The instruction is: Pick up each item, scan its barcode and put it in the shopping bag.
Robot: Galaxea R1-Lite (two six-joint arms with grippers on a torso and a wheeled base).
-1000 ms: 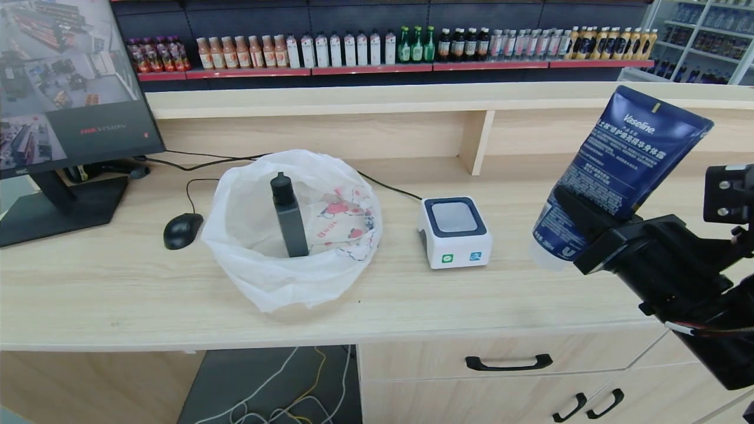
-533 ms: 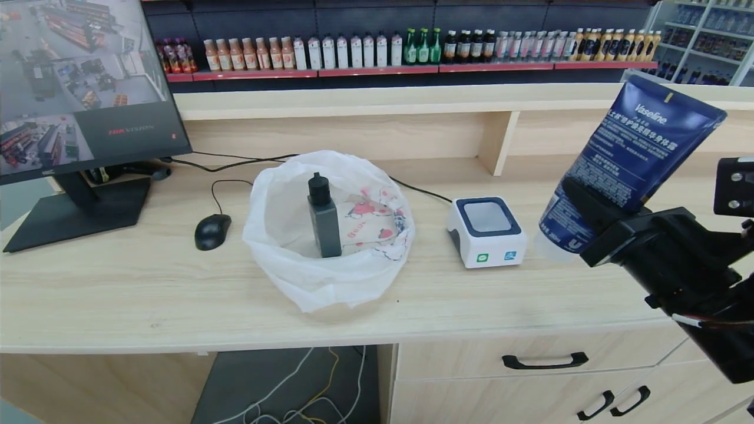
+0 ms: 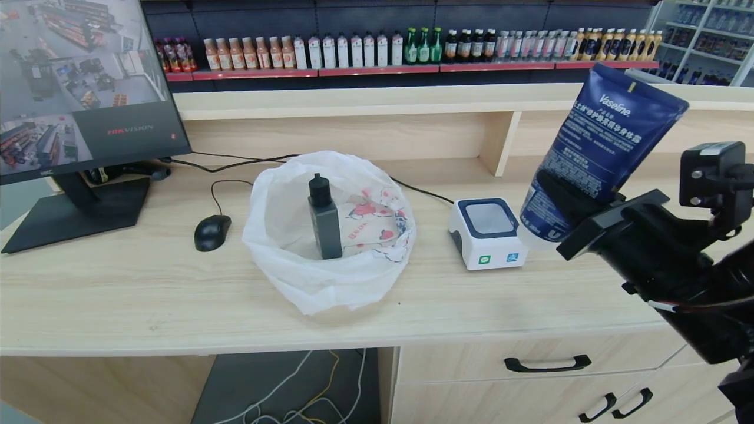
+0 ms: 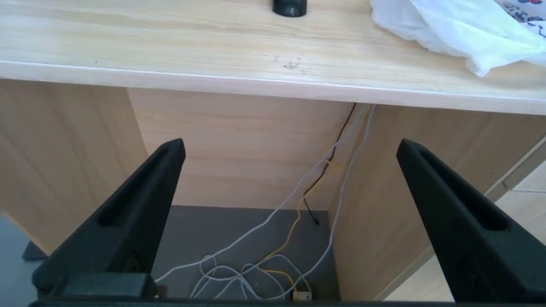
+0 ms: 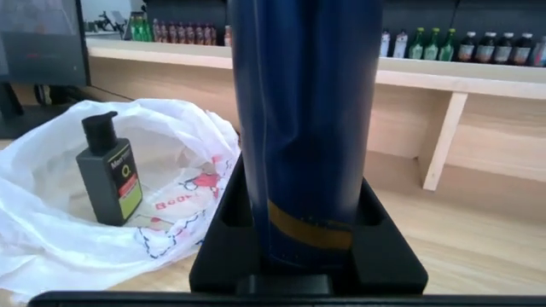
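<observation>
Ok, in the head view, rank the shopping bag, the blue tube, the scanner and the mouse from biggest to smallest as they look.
1. shopping bag
2. blue tube, up off the counter and likely nearer the camera, so it may look bigger than it is
3. scanner
4. mouse

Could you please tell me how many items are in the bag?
1: a dark bottle upright in the bag; folds may hide more. The tube is in the right gripper.
</observation>
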